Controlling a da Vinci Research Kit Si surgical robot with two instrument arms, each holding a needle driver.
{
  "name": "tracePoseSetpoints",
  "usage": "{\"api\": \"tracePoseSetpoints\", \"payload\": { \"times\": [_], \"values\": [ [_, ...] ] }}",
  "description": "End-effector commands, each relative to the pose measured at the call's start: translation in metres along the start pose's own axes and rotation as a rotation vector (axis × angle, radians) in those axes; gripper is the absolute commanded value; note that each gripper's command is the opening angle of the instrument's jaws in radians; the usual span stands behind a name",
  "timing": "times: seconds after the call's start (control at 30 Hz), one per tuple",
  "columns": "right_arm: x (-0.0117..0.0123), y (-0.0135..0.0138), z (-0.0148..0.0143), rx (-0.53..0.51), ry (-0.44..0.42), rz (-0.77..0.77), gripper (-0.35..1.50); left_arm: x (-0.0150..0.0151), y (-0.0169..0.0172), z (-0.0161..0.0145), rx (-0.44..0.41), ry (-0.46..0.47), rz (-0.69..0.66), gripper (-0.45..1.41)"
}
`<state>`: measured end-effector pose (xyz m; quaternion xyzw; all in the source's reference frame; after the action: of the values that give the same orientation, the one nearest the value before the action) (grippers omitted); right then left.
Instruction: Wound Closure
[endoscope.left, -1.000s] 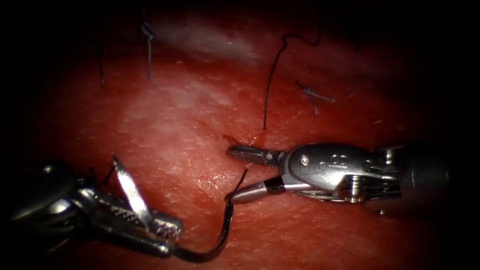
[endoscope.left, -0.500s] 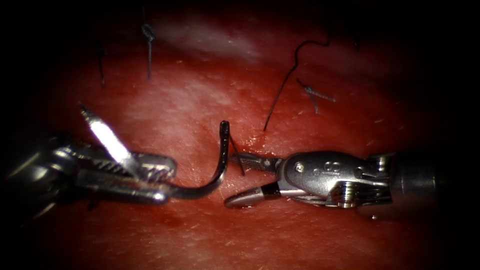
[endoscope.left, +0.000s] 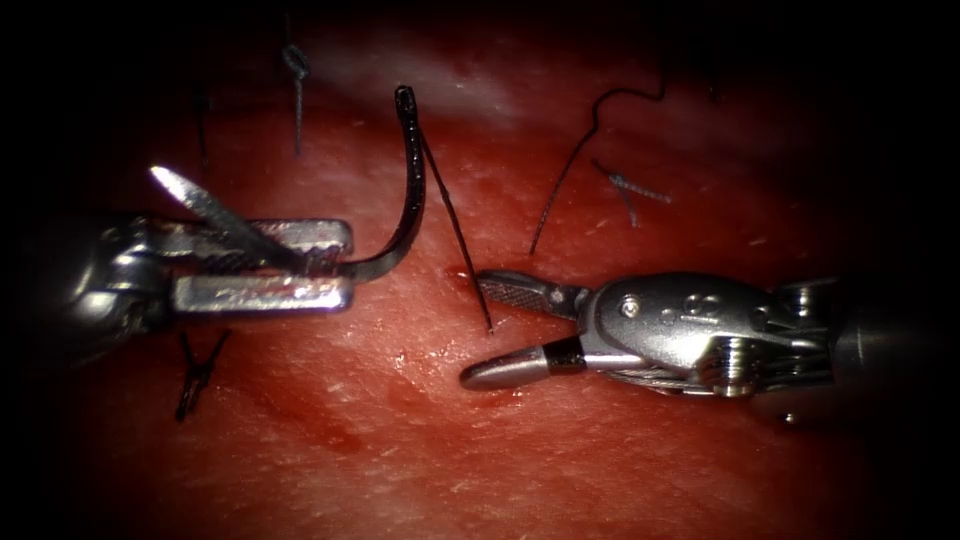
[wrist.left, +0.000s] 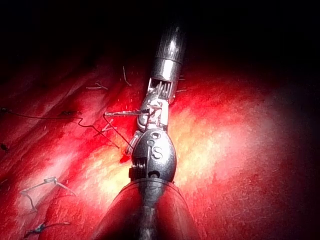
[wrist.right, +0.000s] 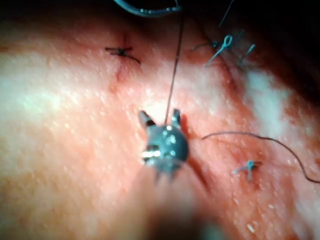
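Needle (endoscope.left: 408, 190): was clear of the tissue, held up above it on the left of the cut; its pointed end stuck out past the left tool, and its blunt end, where the thread joins, stood highest.
Thread (endoscope.left: 455, 225): ran from the needle's blunt end down into the tissue at the cut, just beside the right tool's upper jaw; in the right wrist view it showed as a straight line (wrist.right: 173, 75) rising from between that tool's jaws to the needle (wrist.right: 145, 9).
Second strand (endoscope.left: 570, 160): a loose, curling length lay on the tissue to the right of the needle.
Left tool (endoscope.left: 300, 262): its jaws were clamped on the needle near its middle, so part of the curve stood free on either side of them.
Right tool (endoscope.left: 480, 325): its jaws stood wide apart and held nothing, on the tissue right of the needle.
Tissue (endoscope.left: 620, 450): wet and red around the cut.
Old knots: one (endoscope.left: 295, 65) lay beyond the left tool, one (endoscope.left: 198, 372) nearer than it, one (endoscope.left: 628, 188) right of the needle.
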<state>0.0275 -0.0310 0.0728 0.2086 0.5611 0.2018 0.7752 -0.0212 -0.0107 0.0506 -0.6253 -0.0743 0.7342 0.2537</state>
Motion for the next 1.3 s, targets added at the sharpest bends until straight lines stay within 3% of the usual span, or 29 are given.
{"api": "tracePoseSetpoints", "payload": {
  "times": [0.03,0.07,0.1,0.17,0.43,0.6,0.93,1.07,1.3],
  "values": [
    [-0.0006,0.0000,0.0009,0.000,-0.001,0.002,0.74,-0.0003,0.0001,0.0005,0.000,0.000,0.005,-0.45],
    [-0.0007,0.0000,0.0008,0.000,-0.001,0.007,0.59,-0.0003,0.0001,0.0005,-0.001,0.000,0.005,-0.45],
    [-0.0009,0.0000,0.0007,0.003,-0.006,0.023,0.21,-0.0002,0.0001,0.0005,-0.001,0.000,0.010,-0.45],
    [-0.0011,0.0000,0.0005,-0.012,-0.012,0.055,-0.35,0.0000,0.0001,0.0004,-0.003,0.000,0.014,-0.45],
    [-0.0017,-0.0007,0.0006,-0.086,-0.109,0.163,-0.35,0.0004,0.0001,-0.0003,-0.005,-0.002,0.040,-0.45],
    [0.0008,-0.0026,0.0002,-0.094,-0.110,0.205,-0.35,-0.0005,-0.0004,-0.0010,0.005,-0.009,0.053,-0.45],
    [0.0038,-0.0104,0.0002,-0.032,-0.069,0.254,-0.35,-0.0040,-0.0002,-0.0014,0.065,-0.037,0.091,-0.45],
    [0.0066,-0.0131,-0.0001,-0.024,-0.054,0.284,-0.35,-0.0050,-0.0011,-0.0011,0.095,-0.079,0.133,-0.45],
    [0.0094,-0.0146,-0.0007,-0.011,-0.045,0.213,-0.35,-0.0060,-0.0022,-0.0017,0.138,-0.120,0.170,-0.45]
  ]
}}
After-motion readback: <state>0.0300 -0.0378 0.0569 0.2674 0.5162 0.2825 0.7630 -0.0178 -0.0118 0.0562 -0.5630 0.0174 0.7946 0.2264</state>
